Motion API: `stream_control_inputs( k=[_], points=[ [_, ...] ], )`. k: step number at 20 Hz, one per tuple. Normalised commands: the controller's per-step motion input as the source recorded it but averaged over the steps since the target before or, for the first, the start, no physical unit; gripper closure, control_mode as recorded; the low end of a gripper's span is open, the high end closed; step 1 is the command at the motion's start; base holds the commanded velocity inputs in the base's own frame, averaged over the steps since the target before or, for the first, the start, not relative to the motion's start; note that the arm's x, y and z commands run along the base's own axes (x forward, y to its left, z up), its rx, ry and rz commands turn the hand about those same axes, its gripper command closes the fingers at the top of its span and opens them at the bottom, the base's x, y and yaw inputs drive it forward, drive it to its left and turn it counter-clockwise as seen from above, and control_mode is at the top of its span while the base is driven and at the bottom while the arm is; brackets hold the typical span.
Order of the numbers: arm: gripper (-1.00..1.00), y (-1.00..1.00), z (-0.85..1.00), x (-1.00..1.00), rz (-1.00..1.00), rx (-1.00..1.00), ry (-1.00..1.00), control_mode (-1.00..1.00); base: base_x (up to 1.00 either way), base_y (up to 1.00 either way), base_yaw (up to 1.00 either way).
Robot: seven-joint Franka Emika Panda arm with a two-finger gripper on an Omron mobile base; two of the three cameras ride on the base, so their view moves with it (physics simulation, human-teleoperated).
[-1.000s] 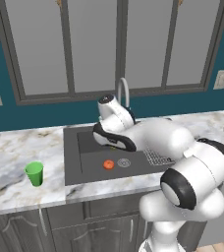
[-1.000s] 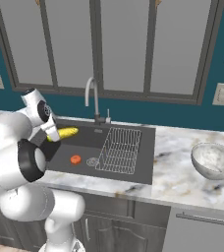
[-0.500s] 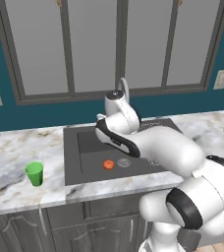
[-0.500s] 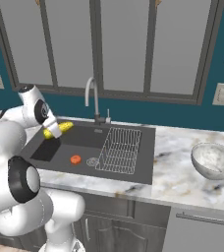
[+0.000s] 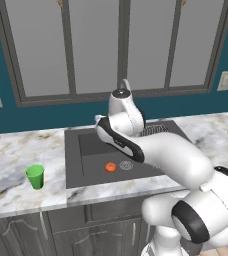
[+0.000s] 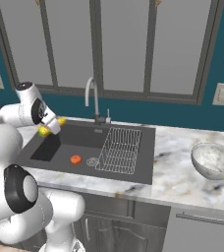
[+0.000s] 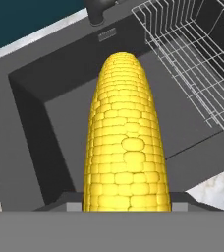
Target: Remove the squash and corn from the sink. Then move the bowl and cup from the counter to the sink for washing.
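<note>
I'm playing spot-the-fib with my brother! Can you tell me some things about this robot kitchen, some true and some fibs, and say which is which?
1. The robot's fingers hold the corn up above the sink. True.
2. The squash sits on the counter next to the bowl. False: it lies on the sink floor, near the drain.
3. The cup is green and stands on the counter, left of the sink. True.
4. The bowl is inside the sink already. False: it rests on the counter, right of the sink.
5. A wire rack lies in the sink. True.
</note>
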Motion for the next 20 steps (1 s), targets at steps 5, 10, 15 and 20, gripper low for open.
stream_control_inputs(
  k=[5,10,15,20],
  points=[
    [1.00,0.24,0.11,-0.09,0.14,0.00,0.00,-1.00,0.00,0.00,0.00],
    [1.00,0.27,0.04,-0.01,0.15,0.00,0.00,-1.00,0.00,0.00,0.00],
    [1.00,0.32,0.00,0.00,0.14,0.01,0.00,-1.00,0.00,0.00,0.00],
    [1.00,0.28,0.01,0.02,0.12,0.03,0.00,-1.00,0.00,0.00,0.00]
  ],
)
